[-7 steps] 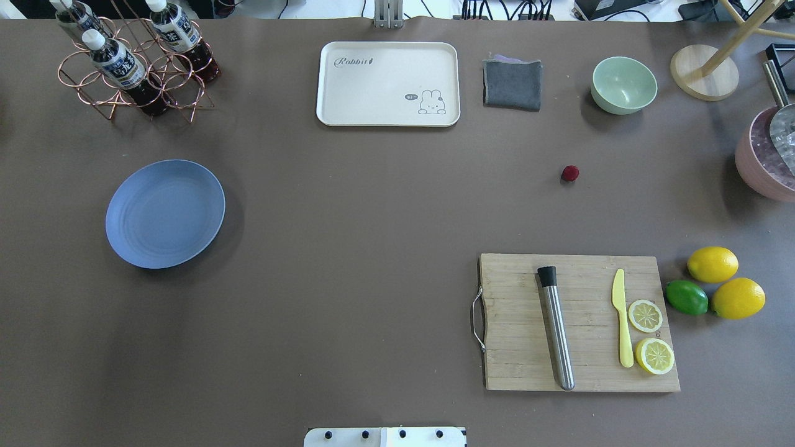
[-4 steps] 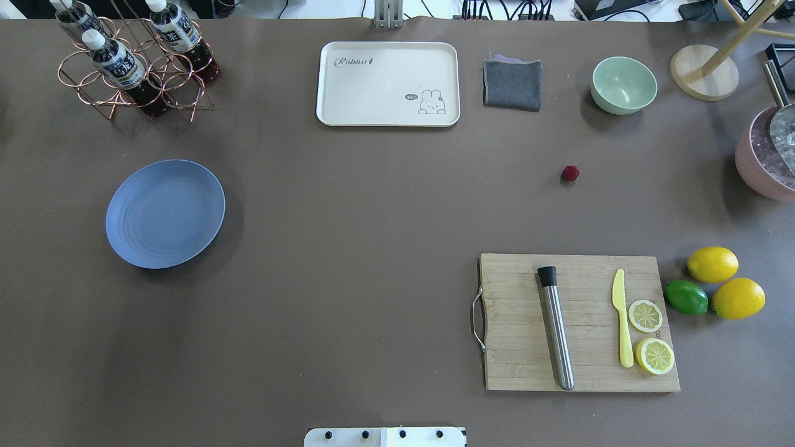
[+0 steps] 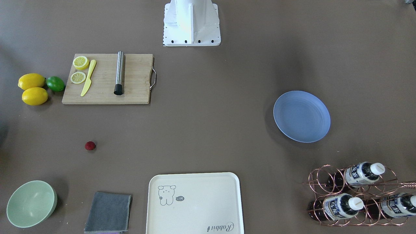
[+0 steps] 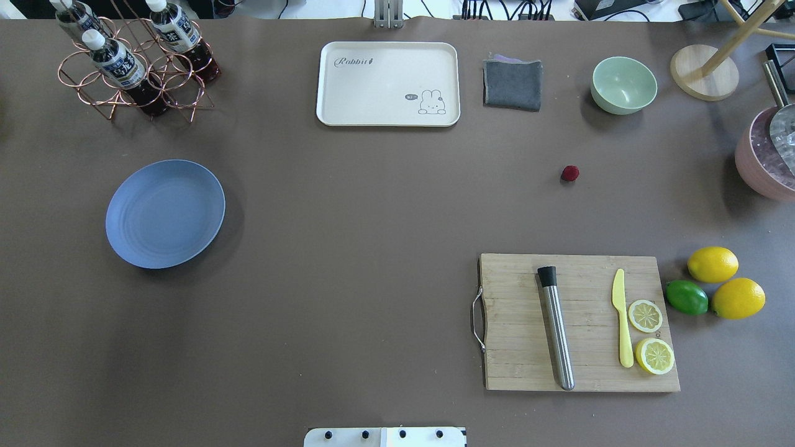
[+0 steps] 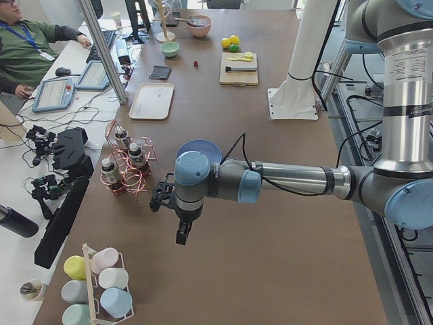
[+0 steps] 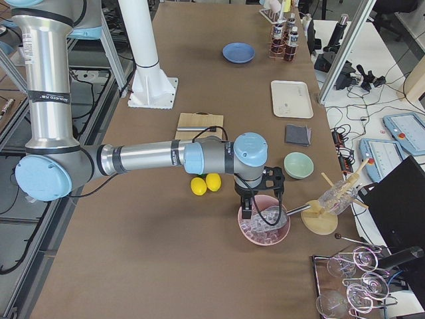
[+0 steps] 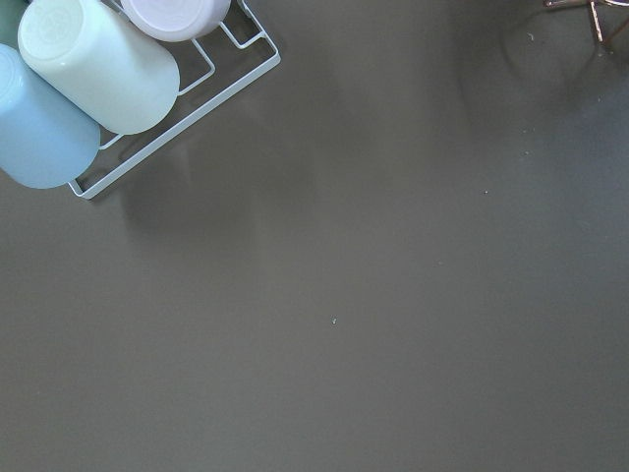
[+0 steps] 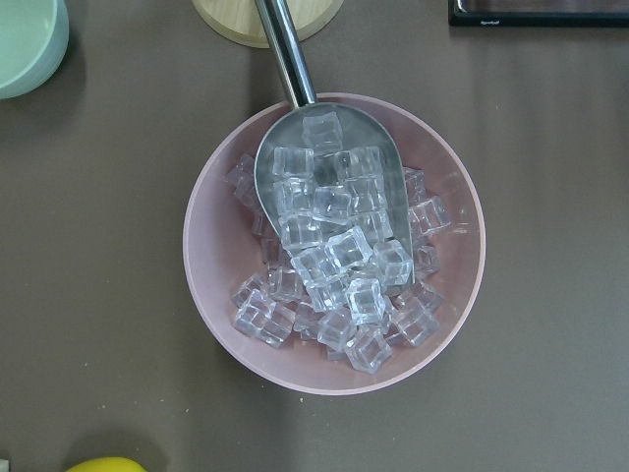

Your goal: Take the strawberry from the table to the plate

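The strawberry (image 4: 570, 173) (image 3: 90, 145) is a tiny dark-red berry lying alone on the brown table (image 4: 372, 217), between the green bowl and the cutting board. The blue-lavender plate (image 4: 164, 214) (image 3: 301, 116) lies empty far across the table from it. Neither arm shows in the overhead or front views. My left gripper (image 5: 183, 233) hangs over the table end beyond the plate, near a cup rack. At the opposite end my right gripper (image 6: 247, 211) hovers over a pink bowl of ice (image 8: 334, 246). I cannot tell whether either gripper is open or shut.
A cutting board (image 4: 577, 323) carries a steel muddler, a yellow knife and lemon slices; two lemons and a lime (image 4: 686, 297) lie beside it. A cream tray (image 4: 388, 84), grey cloth (image 4: 512, 84), green bowl (image 4: 623, 85) and bottle rack (image 4: 133, 59) line the far edge.
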You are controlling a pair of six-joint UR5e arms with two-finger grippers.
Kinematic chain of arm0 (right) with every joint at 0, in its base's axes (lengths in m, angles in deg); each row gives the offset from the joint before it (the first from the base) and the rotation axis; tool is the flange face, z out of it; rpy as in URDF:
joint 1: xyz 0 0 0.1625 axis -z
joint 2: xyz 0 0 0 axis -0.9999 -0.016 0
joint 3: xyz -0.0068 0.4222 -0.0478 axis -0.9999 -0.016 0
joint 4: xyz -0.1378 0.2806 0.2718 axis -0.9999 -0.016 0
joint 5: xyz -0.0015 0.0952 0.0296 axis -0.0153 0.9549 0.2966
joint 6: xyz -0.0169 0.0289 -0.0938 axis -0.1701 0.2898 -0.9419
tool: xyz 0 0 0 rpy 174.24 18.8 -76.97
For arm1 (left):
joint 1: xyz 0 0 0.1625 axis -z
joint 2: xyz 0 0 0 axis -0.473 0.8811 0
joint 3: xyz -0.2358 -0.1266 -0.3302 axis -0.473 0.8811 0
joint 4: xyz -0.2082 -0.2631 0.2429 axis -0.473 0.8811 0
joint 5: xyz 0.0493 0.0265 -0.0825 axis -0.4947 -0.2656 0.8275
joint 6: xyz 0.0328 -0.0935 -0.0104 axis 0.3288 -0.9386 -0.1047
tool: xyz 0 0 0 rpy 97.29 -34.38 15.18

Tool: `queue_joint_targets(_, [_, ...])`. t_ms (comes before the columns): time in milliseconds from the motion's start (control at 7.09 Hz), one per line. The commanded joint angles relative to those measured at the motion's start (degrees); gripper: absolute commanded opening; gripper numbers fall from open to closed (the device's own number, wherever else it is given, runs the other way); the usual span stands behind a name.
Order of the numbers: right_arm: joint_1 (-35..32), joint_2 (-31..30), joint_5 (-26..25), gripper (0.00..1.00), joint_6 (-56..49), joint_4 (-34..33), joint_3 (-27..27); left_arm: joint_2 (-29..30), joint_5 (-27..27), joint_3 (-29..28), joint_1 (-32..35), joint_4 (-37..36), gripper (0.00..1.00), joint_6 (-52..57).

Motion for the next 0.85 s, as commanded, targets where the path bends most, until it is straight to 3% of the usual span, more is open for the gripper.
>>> queue_joint_targets(0, [0.01,-0.3,-0.16,1.0,-0.02,0.05,-0.18,0.13,0.0,-0.11,0.0,0.06,0.98,-0.03])
queue_joint_targets(705, [0.01,-0.73,0.11,1.0,-0.46,0.22,-0.01,0.04,0.0,0.06,0.0,-0.03,0.98,-0.03])
